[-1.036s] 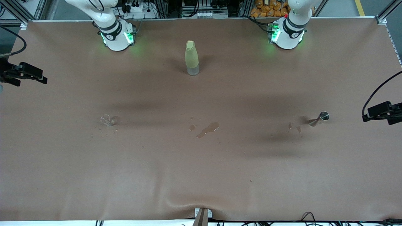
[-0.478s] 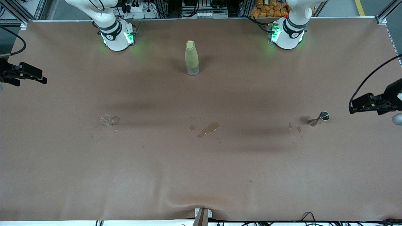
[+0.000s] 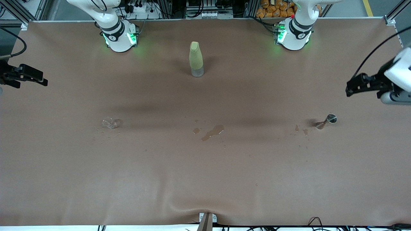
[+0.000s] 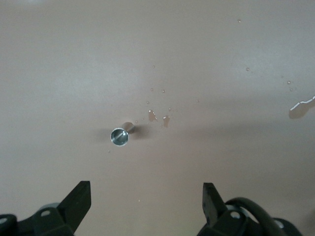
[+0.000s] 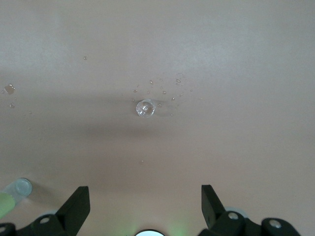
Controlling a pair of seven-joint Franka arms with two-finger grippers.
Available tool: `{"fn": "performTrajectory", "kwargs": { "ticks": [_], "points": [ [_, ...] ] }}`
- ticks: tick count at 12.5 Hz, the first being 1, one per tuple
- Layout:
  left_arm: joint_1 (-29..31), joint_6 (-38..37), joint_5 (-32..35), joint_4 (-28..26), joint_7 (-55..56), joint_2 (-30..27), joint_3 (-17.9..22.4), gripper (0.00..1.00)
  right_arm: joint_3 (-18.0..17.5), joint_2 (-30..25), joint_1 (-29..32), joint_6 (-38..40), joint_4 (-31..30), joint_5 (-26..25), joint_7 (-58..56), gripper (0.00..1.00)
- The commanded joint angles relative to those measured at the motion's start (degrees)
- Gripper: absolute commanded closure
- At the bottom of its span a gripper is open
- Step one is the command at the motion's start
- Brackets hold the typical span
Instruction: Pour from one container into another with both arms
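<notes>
A small clear glass cup (image 3: 110, 122) (image 5: 145, 108) stands on the brown cloth toward the right arm's end. A metal jigger (image 3: 327, 120) (image 4: 119, 136) stands toward the left arm's end, with small wet spots beside it. My left gripper (image 3: 350, 88) (image 4: 146, 196) hangs open and empty over the table's edge at the left arm's end, apart from the jigger. My right gripper (image 3: 45, 80) (image 5: 145, 199) waits open and empty over the table's edge at the right arm's end, well clear of the glass cup.
A tall yellow-green bottle (image 3: 196, 59) (image 5: 15, 191) stands upright between the two arm bases (image 3: 120, 37). A brown spill (image 3: 212, 132) lies mid-table, nearer the front camera than the bottle. Droplets surround the glass cup. The cloth (image 3: 205, 179) bulges slightly at its front edge.
My left gripper has come in over the table and shifted toward the arms' bases, with more of its white wrist now showing. The right gripper has stayed where it was.
</notes>
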State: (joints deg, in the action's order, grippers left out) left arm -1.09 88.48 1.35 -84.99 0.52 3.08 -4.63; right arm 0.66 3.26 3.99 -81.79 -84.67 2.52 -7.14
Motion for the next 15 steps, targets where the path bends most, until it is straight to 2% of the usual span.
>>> {"fn": "performTrajectory", "kwargs": {
  "ticks": [1,9,15],
  "points": [
    [-2.16,-0.67,1.02,-4.3,-0.17,-3.87,1.29,0.0,0.39,-0.8,-1.0,-1.71,-0.76,-2.26,0.37,0.0],
    [-2.78,3.18,-0.65,-4.48,-0.17,-3.61,1.29,0.0,0.3,-0.71,-0.83,-2.24,-0.76,-2.35,-1.03,0.0],
    [-2.96,2.49,-1.53,-4.31,-0.26,-3.78,0.76,0.0,0.3,-0.71,-0.57,-1.97,-0.76,-2.26,-2.62,0.0]
  ]
}}
